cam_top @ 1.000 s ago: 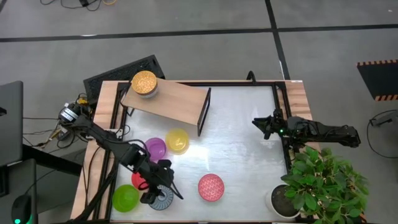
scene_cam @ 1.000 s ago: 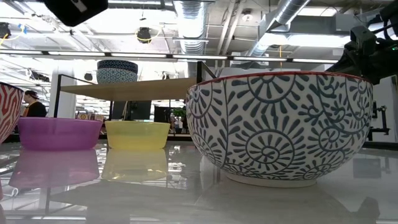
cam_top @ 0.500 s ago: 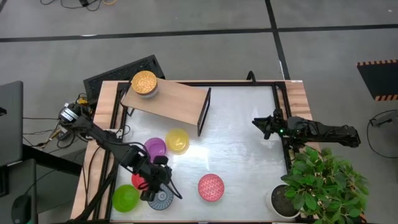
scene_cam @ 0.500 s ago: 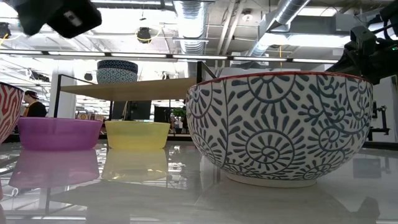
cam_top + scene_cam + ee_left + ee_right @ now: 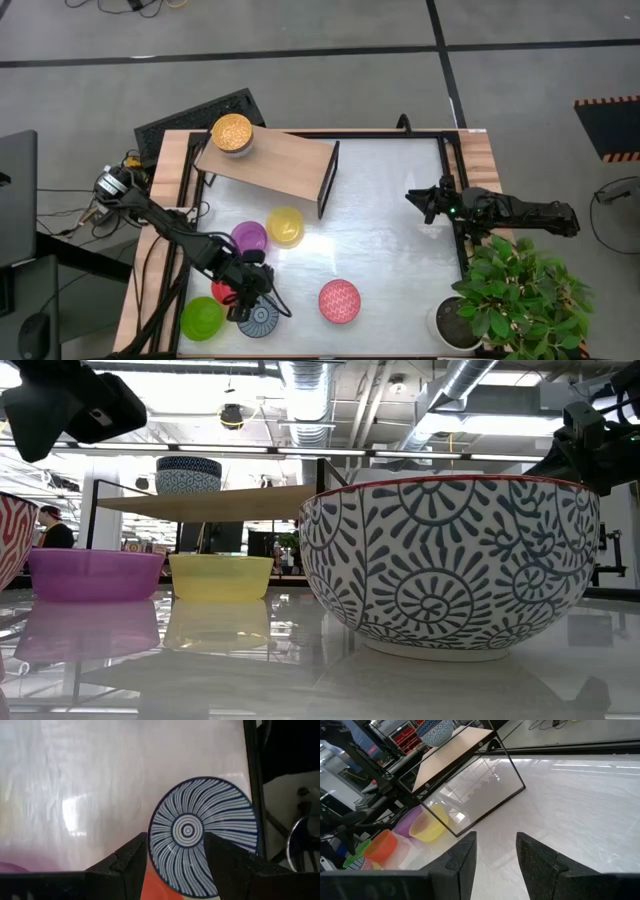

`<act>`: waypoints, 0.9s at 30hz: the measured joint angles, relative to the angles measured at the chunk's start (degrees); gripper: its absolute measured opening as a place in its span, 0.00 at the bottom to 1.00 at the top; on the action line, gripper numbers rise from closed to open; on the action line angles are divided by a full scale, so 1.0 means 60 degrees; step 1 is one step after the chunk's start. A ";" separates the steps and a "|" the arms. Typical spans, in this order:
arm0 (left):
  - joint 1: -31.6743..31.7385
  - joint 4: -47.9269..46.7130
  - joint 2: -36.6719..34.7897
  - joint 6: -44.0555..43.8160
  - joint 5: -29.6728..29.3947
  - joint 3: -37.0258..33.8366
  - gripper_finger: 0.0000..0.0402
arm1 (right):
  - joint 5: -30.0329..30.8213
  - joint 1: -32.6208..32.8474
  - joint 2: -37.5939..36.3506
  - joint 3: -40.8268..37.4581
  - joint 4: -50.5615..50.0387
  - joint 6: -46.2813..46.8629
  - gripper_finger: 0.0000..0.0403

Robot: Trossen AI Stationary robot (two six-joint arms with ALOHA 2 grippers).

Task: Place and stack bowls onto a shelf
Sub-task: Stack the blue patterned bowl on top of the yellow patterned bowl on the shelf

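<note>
The left gripper (image 5: 250,292), fingers spread apart and holding nothing, hung above the blue-grey radial bowl (image 5: 261,320), which sat at about seven o'clock on the tabletop (image 5: 390,230) with the red bowl (image 5: 222,291) just beside it. A descent off-centre could nudge the red bowl or skid the radial one. The right gripper (image 5: 418,199), fingers apart, waited at three o'clock, well away from the shelf (image 5: 285,160).

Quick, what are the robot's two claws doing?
Left gripper: open, above the blue striped bowl.
Right gripper: open, holding nothing.
</note>
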 joint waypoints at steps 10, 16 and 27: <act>0.0000 0.0900 0.0000 -0.0606 0.0237 0.0004 0.44 | 0.0000 0.0001 0.0000 0.0000 0.0000 0.0000 0.41; 0.0000 0.0690 0.0102 -0.0559 0.0125 0.0007 0.44 | 0.0000 -0.0002 0.0000 0.0000 0.0000 0.0000 0.41; -0.0087 0.0586 0.1914 -0.0845 0.1300 0.0011 0.44 | -0.0018 0.0001 0.0000 0.0000 0.0029 0.0080 0.41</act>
